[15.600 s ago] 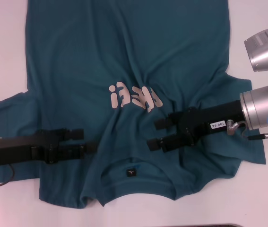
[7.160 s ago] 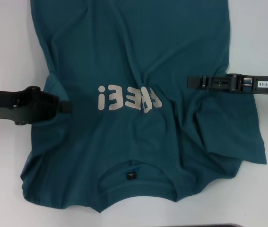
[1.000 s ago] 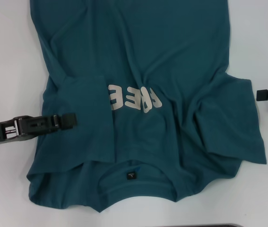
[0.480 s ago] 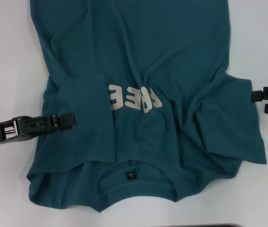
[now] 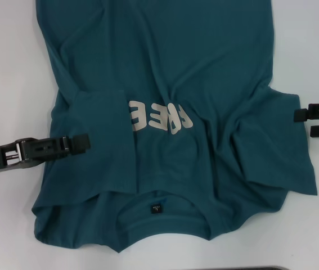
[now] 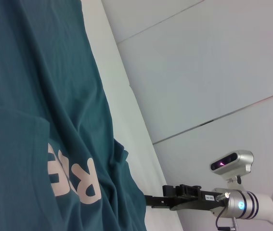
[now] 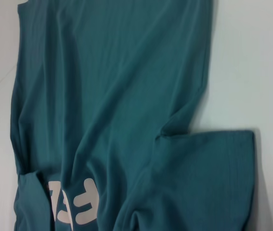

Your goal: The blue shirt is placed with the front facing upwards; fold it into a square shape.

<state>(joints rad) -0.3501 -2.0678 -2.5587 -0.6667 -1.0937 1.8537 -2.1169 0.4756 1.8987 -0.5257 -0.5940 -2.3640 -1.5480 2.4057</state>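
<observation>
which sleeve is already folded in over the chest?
The sleeve on the robot's left: it lies flat over the blue shirt, covering the end of the lettering. The sleeve on the robot's right is spread outward onto the table.

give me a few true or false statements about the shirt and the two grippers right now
1. The left sleeve of the dark teal-blue cotton T-shirt is folded inward over part of the pale lettering. True.
2. The right sleeve is folded in too. False: it lies spread out flat.
3. The left gripper is over the folded sleeve. True.
4. The right gripper is shut on the collar. False: it is open at the right sleeve's outer edge.
5. The small dark label shows inside the collar. True.
</observation>
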